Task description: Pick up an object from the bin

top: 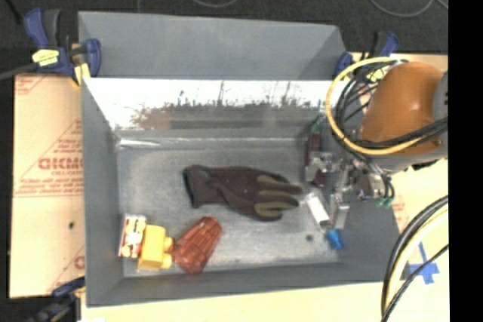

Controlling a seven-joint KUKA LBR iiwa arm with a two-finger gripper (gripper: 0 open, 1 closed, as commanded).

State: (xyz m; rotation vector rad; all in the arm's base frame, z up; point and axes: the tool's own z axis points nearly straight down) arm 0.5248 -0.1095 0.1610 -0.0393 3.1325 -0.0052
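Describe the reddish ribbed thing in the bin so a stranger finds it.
Look in the grey metal bin's lower left corner. The reddish oblong piece lies just right of a yellow plastic block. Its ribbed red surface sets it apart from the yellow block and the dark glove.

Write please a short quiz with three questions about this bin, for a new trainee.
1. True or false: the dark glove lies about the middle of the floor of the bin.
2. In which corner of the bin, as the camera sees it, do the yellow block and the red ribbed thing lie?
3. Which thing is nearest to the gripper? A. the yellow block. B. the dark glove. C. the red ribbed thing.

Key: 1 true. 2 the lower left corner. 3 B: the gripper is at the right side of the bin, just beside the glove's finger end.
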